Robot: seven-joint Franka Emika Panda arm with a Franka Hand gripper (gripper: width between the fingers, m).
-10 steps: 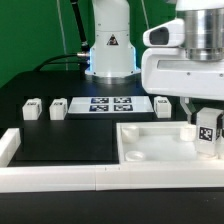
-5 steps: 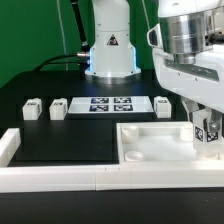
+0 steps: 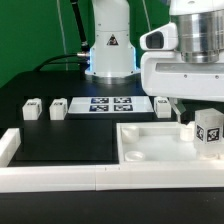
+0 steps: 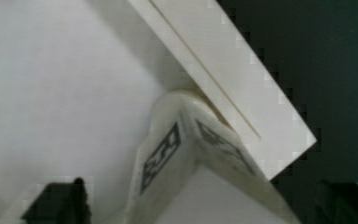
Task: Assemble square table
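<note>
four legs, one slab, one marker board, two rails; from the exterior view's left: a short rail (image 3: 8, 146) at the edge, meeting a long rail (image 3: 60, 178) along the front; first leg (image 3: 32, 110) and second leg (image 3: 58, 107) sit near each other on the black table (image 3: 60, 140); then the marker board (image 3: 110, 104); just past it the third leg (image 3: 163, 104); the slab (image 3: 160, 140), white with a raised rim and a round socket (image 3: 135, 157) at its near corner, lies against the long rail; the fourth leg (image 3: 208, 135) stands on the slab at the right, black-white tag facing out; in the wrist view it touches the rim (image 4: 229, 70); the gripper (image 4: 197, 202) hangs over it, jaws apart, one dark finger (image 4: 57, 202) clear of the leg, holding nothing.
</note>
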